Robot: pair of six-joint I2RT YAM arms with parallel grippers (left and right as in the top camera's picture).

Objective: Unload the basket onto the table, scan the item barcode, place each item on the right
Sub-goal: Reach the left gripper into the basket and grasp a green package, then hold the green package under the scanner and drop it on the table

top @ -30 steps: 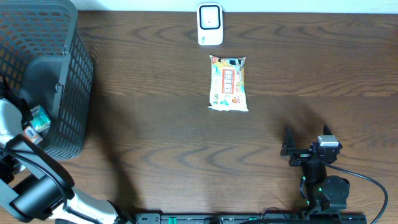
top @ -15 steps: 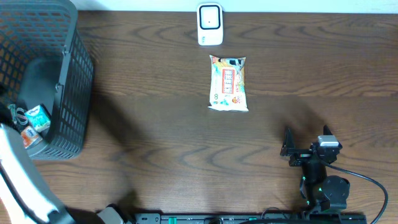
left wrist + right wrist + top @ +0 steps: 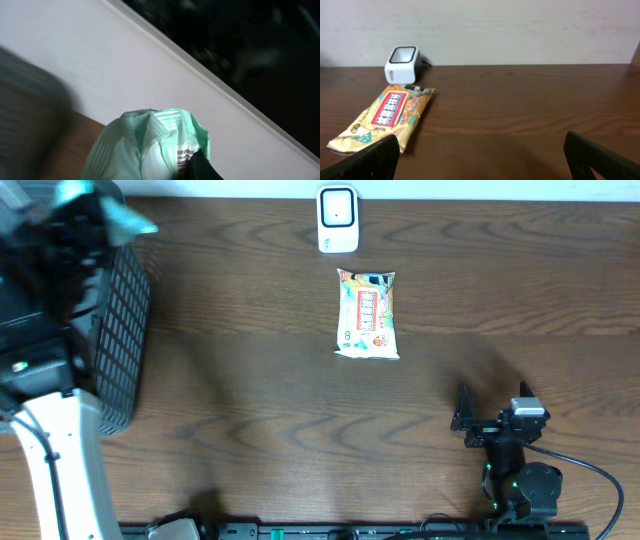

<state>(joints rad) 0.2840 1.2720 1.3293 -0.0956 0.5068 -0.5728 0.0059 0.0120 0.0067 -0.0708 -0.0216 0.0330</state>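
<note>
Far left of the scanner (image 3: 338, 218), raised over the basket (image 3: 122, 330): one green packet (image 3: 145, 145), clamped in the left gripper (image 3: 88, 218), long axis seemingly upright. Right gripper (image 3: 492, 415): jaws apart, empty, well below-right of the scanner.

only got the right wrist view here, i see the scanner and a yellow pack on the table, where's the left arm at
observer: the left arm is up over the black mesh basket at the table's far left, blurred in the overhead view.
operator: holding anything
observer: yes, the left gripper is shut on a pale green packet.
operator: barcode showing
observer: black stripes show on the packet right beside the finger in the left wrist view.
</note>
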